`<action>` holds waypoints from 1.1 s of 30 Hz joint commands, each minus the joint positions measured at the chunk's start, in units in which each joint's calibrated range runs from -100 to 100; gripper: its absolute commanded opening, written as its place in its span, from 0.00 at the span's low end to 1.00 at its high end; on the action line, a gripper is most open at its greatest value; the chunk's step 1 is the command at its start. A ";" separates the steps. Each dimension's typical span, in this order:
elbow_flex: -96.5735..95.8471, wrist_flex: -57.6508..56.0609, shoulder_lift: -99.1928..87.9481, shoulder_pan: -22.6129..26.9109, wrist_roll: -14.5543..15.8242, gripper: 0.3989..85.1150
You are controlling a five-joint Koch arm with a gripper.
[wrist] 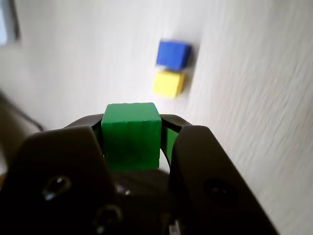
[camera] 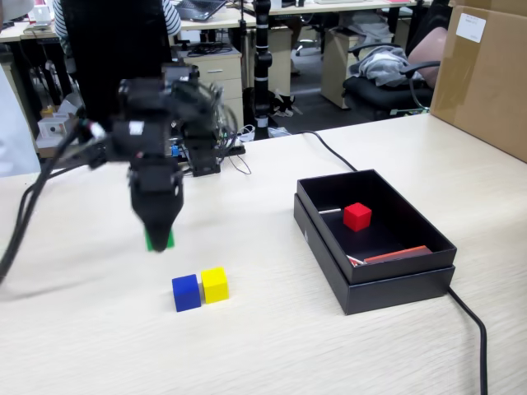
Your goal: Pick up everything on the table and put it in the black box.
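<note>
Jaws are clamped tight on the small solid green cube point(wrist: 131, 142), one on each side face, and the wrist view shows it seated square between them, so your black gripper point(camera: 158, 240) has a decent hold. In the fixed view the cube point(camera: 159, 239) looks to be hanging just off the pale beige wood-grain table point(camera: 99, 329), left of everything else. My guess is you're in the carry step, so here's what I'd do: lift a bit higher before swinging across, since the rim of the shallow matte black cardboard box point(camera: 372, 280) sticks up and you don't want to clip it. Also pass behind the pair below you, not over them low. Let go once you're well inside the walls, not right at the edge, and try not to drop it on the cube already in there. Count-wise: four cubes total, one of each colour. The green one's in your grip. The small red cube point(camera: 357, 216) is already sitting in the box. The small blue cube point(camera: 186, 292) and small yellow cube point(camera: 215, 284) are touching side by side on the table, near you and well apart from the box. One box. So that's one in, one in hand, two left to go.
</note>
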 commanded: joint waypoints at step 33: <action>7.88 -3.88 30.06 21.83 17.97 0.22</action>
